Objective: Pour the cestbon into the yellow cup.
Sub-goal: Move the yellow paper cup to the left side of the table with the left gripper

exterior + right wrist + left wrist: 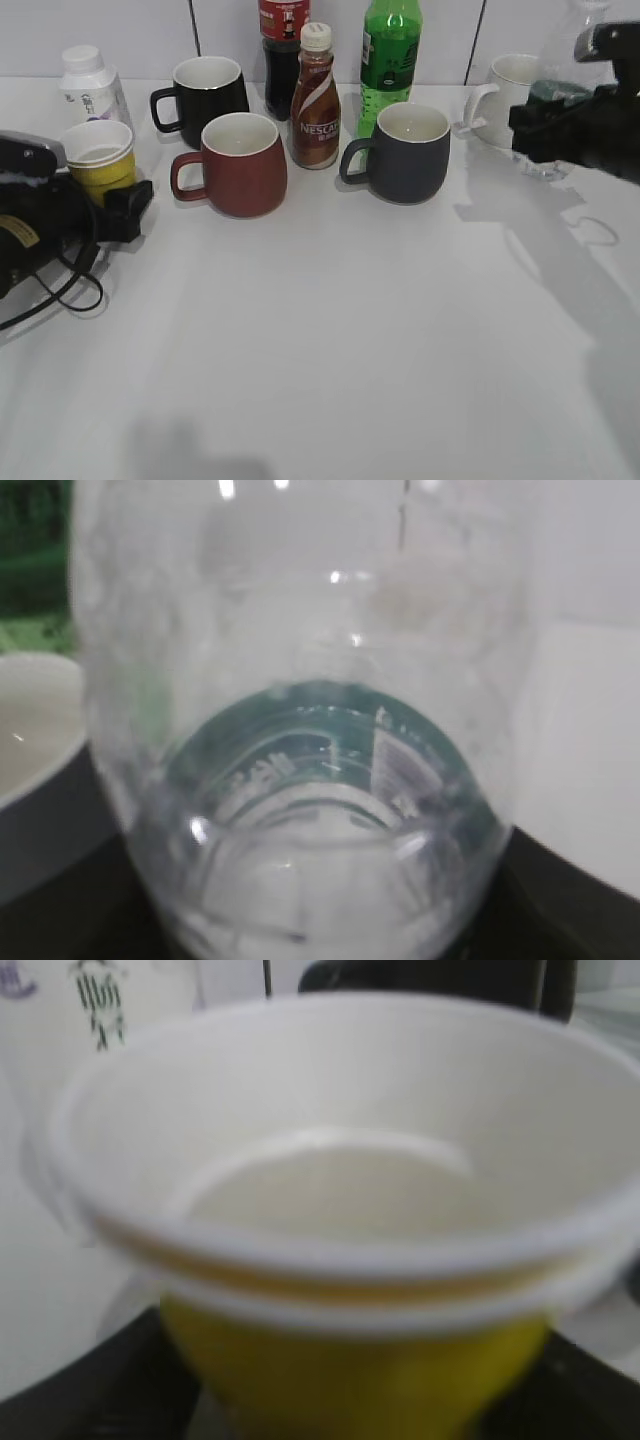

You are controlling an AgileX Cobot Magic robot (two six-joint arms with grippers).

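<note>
At the left edge of the frame, the left gripper [110, 205] is open around the yellow cup [98, 158], which appears to be two nested cups, white inside and seemingly empty. At the upper right, the right gripper [540, 135] closes around the clear water bottle [560, 90] by its dark green band, beside the white mug [510, 95]. Only the bottle seems grasped, and the two are well apart, so no pouring is going on. The next move probably calls for setting the bottle down, then letting go of it; whether its cap is off cannot be told.
</note>
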